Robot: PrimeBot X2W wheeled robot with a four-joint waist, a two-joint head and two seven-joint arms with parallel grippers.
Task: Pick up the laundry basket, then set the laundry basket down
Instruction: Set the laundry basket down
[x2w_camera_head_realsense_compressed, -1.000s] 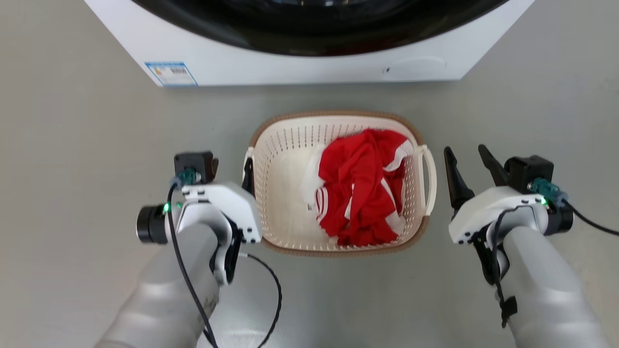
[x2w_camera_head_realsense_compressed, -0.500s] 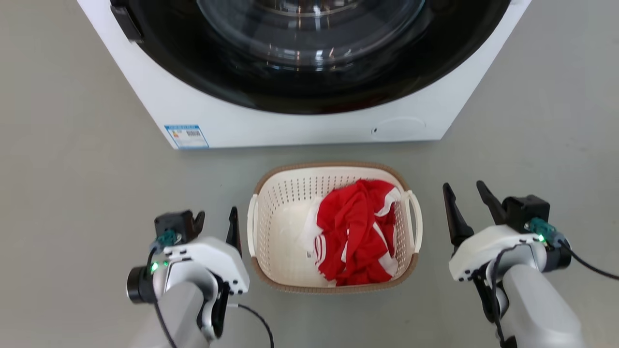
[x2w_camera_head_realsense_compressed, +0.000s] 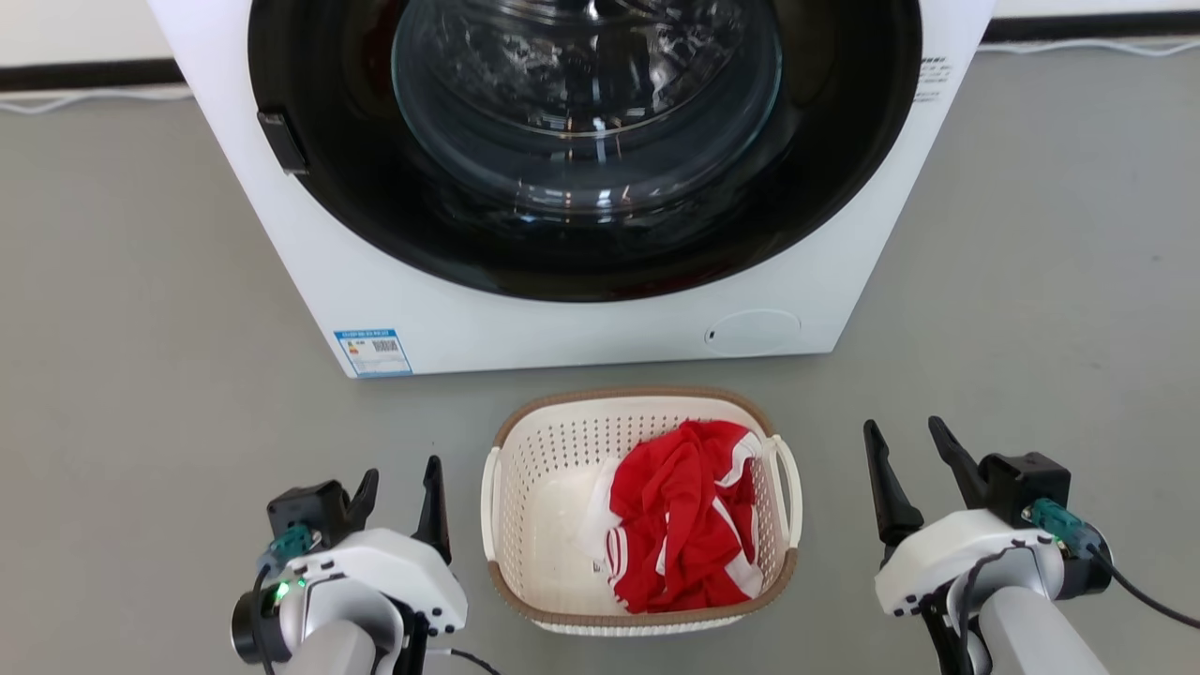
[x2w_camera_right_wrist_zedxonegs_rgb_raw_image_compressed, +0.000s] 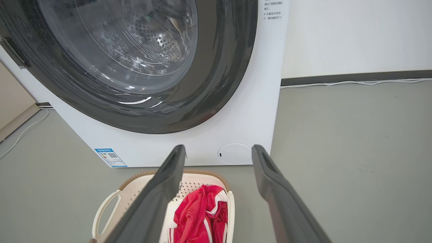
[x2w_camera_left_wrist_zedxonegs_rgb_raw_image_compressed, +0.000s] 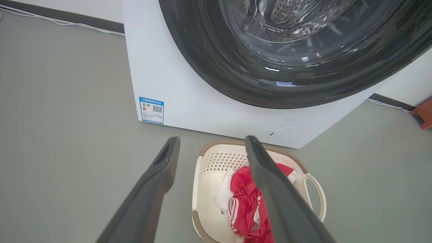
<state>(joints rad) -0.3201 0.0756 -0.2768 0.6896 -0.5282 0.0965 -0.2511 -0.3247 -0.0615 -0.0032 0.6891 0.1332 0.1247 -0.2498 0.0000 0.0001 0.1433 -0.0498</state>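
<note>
Basket: laundry basket (x2w_camera_head_realsense_compressed: 539,487) on floor (x2w_camera_head_realsense_compressed: 141,328), lower centre, before washing machine (x2w_camera_head_realsense_compressed: 600,328).
Handles (x2w_camera_head_realsense_compressed: 795,487): one loop facing each side.
Left gripper (x2w_camera_head_realsense_compressed: 401,469): jaws spread, empty, just beside basket, nearer.
Right gripper (x2w_camera_head_realsense_compressed: 902,427): jaws spread, empty, farther off.

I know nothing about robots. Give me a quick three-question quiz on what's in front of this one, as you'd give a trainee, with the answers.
1. True or false: the laundry basket stands on the floor in front of the washing machine.
2. What lies in the basket? A) a blue towel B) red clothing with white stripes C) nothing
3. Fill in: the fingers of the left gripper and the right gripper stand ____, touching nothing.
Key: 1 true; 2 B; 3 open.
</note>
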